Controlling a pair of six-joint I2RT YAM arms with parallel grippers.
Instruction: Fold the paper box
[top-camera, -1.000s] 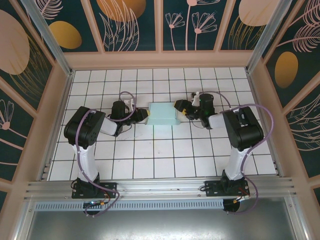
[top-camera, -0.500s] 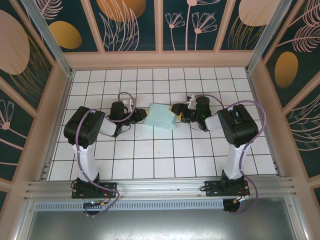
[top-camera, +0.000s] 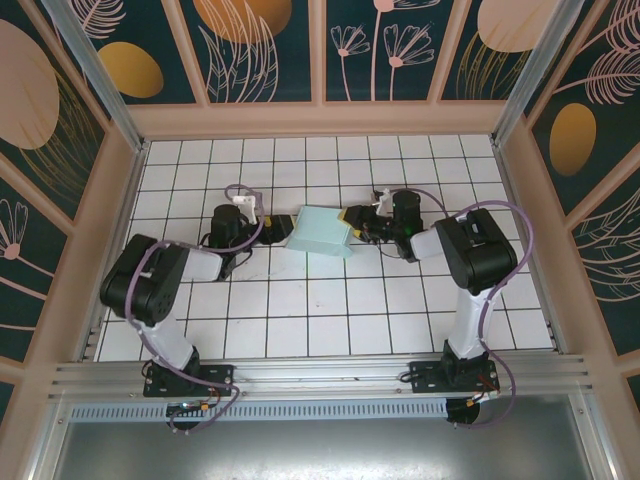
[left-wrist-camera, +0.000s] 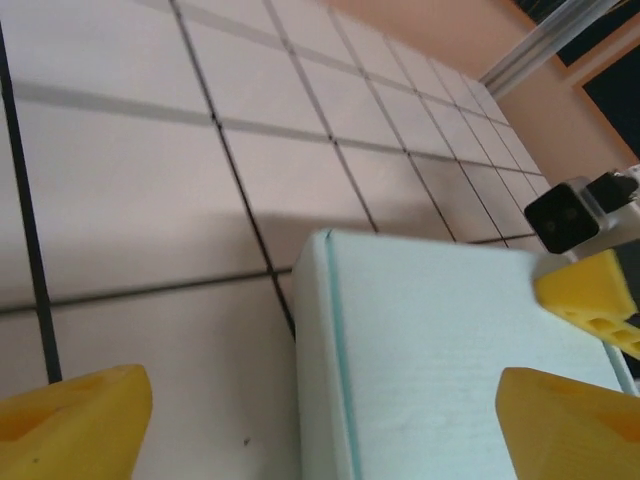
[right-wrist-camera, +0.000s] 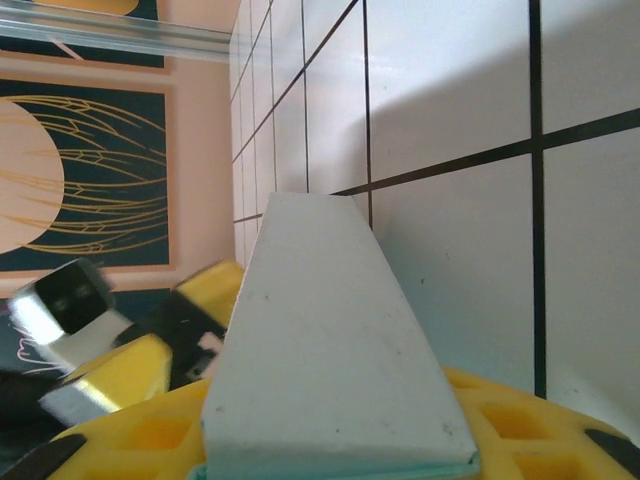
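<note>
— Where's the box (top-camera: 320, 232)?
— On the tiles (top-camera: 300, 300) mid-table, lying skewed to the grid.
— Your left gripper (left-wrist-camera: 322, 425)?
— Jaws spread wide, touching nothing; the box's corner lies just ahead, between them.
— And the right gripper (top-camera: 352, 222)?
— My fingers (left-wrist-camera: 585, 295) straddle the box's right edge, one resting on top. They clamp it

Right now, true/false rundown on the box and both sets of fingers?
1. The left fingers are spread wide, not clamping the paper box. True.
2. The paper box lies square to the tile grid. False: it sits skewed to the tile grid.
3. One end of the paper box sits between the right fingers. True.
4. The paper box lies by the left arm's base. False: it lies mid-table, between the two sets of fingers.
</note>
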